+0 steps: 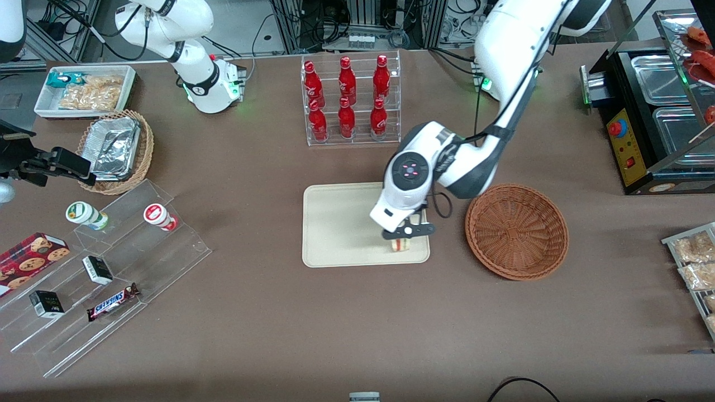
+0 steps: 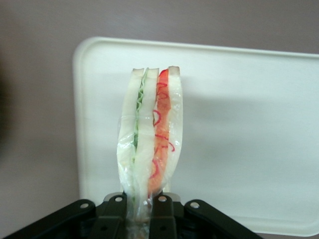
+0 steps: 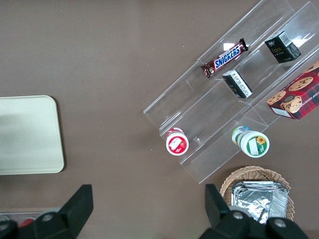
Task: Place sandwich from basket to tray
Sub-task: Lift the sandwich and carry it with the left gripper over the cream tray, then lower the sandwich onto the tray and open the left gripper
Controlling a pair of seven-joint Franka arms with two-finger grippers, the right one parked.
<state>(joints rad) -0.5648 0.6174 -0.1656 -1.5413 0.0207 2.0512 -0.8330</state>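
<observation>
My left gripper (image 1: 403, 233) is over the cream-beige tray (image 1: 335, 223), near the corner closest to the front camera and to the basket. It is shut on the sandwich (image 1: 400, 244), a wrapped wedge of pale bread with red and green filling (image 2: 149, 134). The black fingers (image 2: 162, 211) pinch the wrapped end of the sandwich, and the wedge points out over the tray (image 2: 249, 124). The sandwich sits at or just above the tray surface; I cannot tell whether it touches. The round reddish-brown wicker basket (image 1: 516, 230) stands beside the tray and holds nothing.
A clear rack of red bottles (image 1: 351, 100) stands farther from the front camera than the tray. Clear stepped shelves with snacks (image 1: 106, 268), a lighter basket of foil containers (image 1: 114, 151) and a white snack bin (image 1: 84, 92) lie toward the parked arm's end. A black food warmer (image 1: 653, 117) stands toward the working arm's end.
</observation>
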